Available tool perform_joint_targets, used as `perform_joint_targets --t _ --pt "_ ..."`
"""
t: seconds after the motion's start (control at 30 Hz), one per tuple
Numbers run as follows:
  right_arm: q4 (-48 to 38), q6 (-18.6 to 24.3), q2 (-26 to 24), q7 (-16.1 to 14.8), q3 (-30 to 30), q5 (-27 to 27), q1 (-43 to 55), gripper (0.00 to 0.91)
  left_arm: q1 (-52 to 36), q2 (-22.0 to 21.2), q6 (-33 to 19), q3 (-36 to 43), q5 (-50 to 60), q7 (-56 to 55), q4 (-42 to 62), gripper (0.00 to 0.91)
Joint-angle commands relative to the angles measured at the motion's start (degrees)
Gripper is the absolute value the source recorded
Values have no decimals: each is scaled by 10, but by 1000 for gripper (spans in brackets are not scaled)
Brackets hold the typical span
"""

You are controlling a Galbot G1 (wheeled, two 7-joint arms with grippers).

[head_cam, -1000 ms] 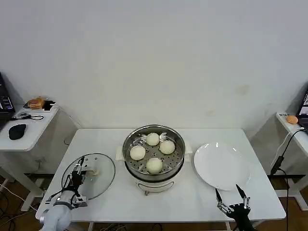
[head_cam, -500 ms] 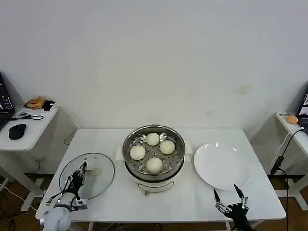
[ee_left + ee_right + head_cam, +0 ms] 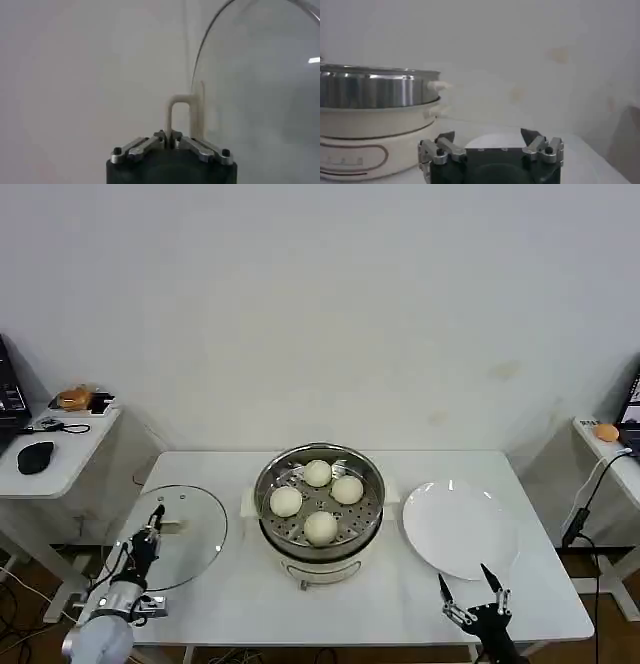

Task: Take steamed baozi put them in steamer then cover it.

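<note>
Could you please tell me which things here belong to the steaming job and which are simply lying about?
Part of the job:
- four steamed baozi in the steamer
- glass cover, its handle held by the left gripper
- right gripper, idle at the table's near edge

Lying about:
- white plate
- computer mouse on the side desk

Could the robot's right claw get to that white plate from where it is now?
Probably yes. The right claw hangs open at the table's near edge, just in front of the white plate, with nothing between them. The left claw is far off, shut on the cover.
</note>
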Motion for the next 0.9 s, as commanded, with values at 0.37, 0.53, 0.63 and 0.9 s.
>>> perform_joint_targets --t 0.37,0.53,0.63,0.9 --pt "0 -1 -7 -3 -7 -5 -3 907 97 86 133 -47 -72 143 -278 0" --pt "-4 -1 -8 -3 -8 -8 -2 907 57 110 154 -2 -80 168 -305 0" --pt "-9 0 -6 -3 -10 -11 1 907 31 113 166 39 -73 183 -320 0" --pt "-7 -2 8 -1 -19 -24 0 907 -69 83 211 184 -24 244 -326 0"
